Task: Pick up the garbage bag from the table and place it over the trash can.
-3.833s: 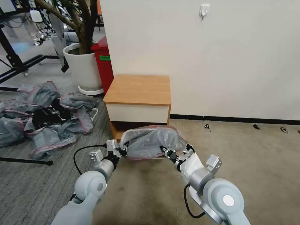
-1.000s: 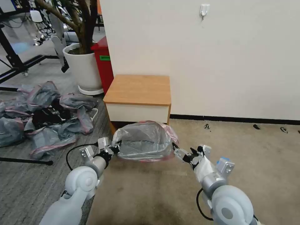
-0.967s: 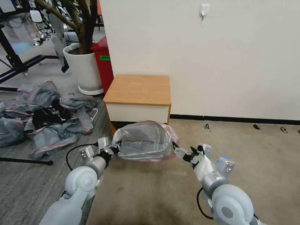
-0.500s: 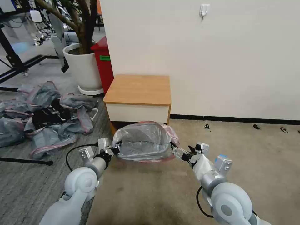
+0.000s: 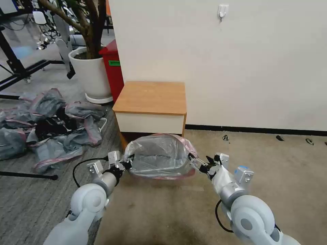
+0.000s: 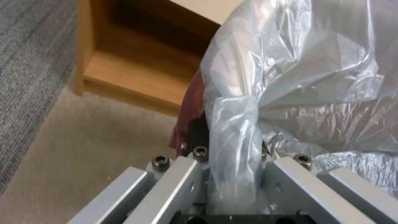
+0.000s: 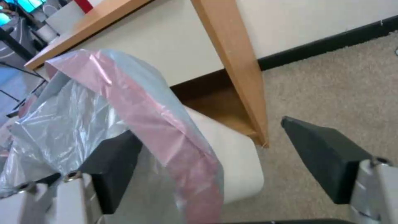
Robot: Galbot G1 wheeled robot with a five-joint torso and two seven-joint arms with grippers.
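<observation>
My left hand (image 5: 126, 165) is low in front of the wooden surface (image 5: 151, 97), and its fingers are clamped together on a twisted gather of the garbage bag (image 5: 158, 157); in my left wrist view that rope of grey plastic (image 6: 234, 137) runs straight down between the two metal finger blocks. My right hand (image 5: 201, 166) is at the bag's other side with its two dark pads (image 7: 327, 155) spread wide apart. The pink-red rim band (image 7: 153, 121) drapes across the gap between them, lying against the near pad, but nothing is pinched there.

The bag is off the surface and spread open-mouthed over the trash can (image 7: 232, 161), which stands on the carpet just in front of the nightstand's open shelf (image 6: 136, 71). Through the right wrist view I see the can's cream wall bare below the pink band on that side. From my head view the can itself is veiled by the grey film, its shape only faintly readable.

To my left a heap of similar grey-pink bags (image 5: 51, 126) lies on the floor, with a white plant pot (image 5: 90, 75) and a red bin (image 5: 114, 69) behind it.
</observation>
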